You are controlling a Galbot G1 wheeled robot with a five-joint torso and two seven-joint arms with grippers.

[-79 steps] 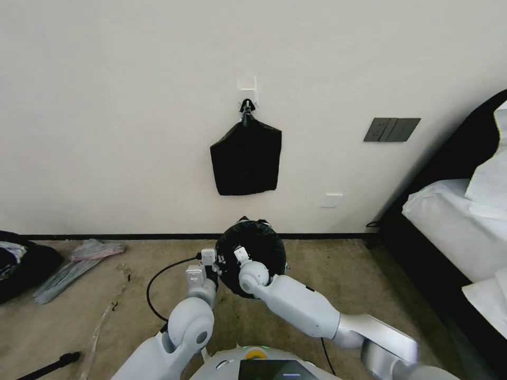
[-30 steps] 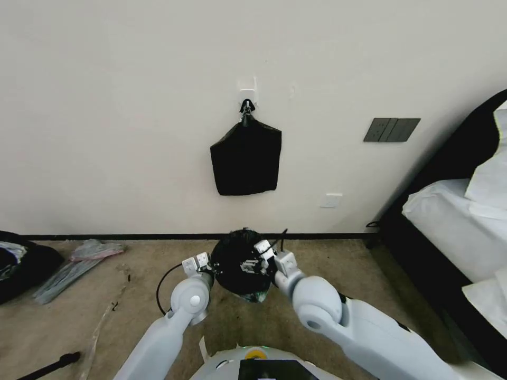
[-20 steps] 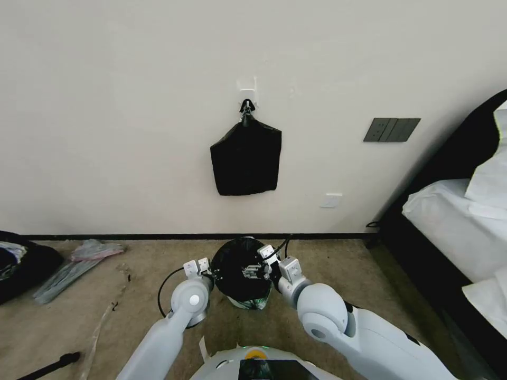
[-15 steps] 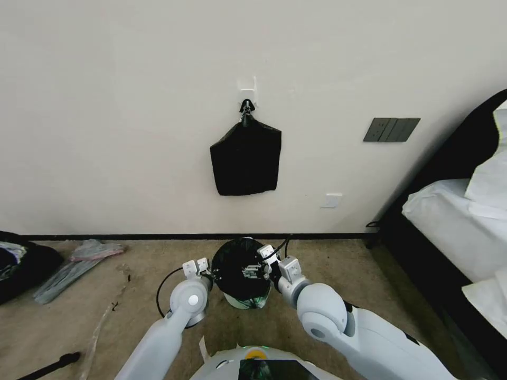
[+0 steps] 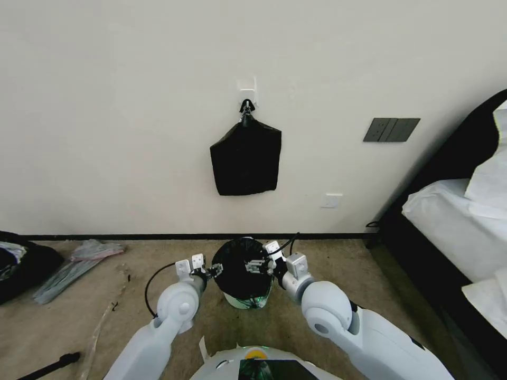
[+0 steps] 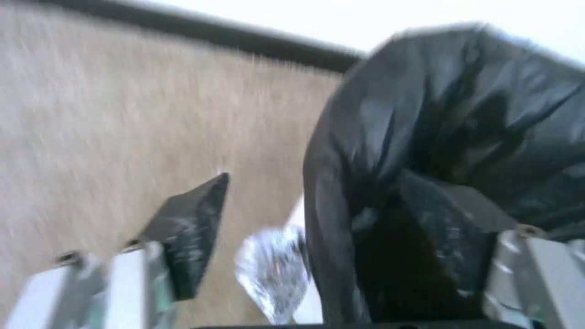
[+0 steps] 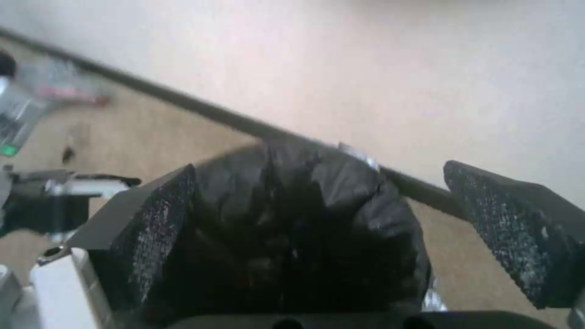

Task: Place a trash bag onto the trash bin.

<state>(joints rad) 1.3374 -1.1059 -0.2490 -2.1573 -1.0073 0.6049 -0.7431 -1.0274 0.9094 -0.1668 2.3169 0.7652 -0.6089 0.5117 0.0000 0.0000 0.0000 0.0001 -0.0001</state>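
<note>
On a tan carpet (image 5: pixel 317 327) at the foot of a cream wall (image 5: pixel 132 105), one trash bin (image 5: pixel 245 302) stands just in front of the robot, its cream-and-green base peeking out below one black trash bag (image 5: pixel 242 266) that drapes over its top and down its sides. Two grippers flank it: the left gripper (image 5: pixel 214 272) sits at the bag's left side, its fingers spread apart with one pad out over the carpet and the other against the plastic; the right gripper (image 5: pixel 256 265) is at the bag's right side, its fingers spread wide above the crinkled black plastic, holding nothing. On the wall above hangs one flat black bundle (image 5: pixel 245 158) from one white hook (image 5: pixel 247 91). To the right are one dark switch panel (image 5: pixel 391 129), one white socket (image 5: pixel 332 200) and one bed with white bedding (image 5: pixel 454 221). At far left lie one dark heap (image 5: pixel 21 266) and some flattened grey wrapping (image 5: pixel 79 261)
</note>
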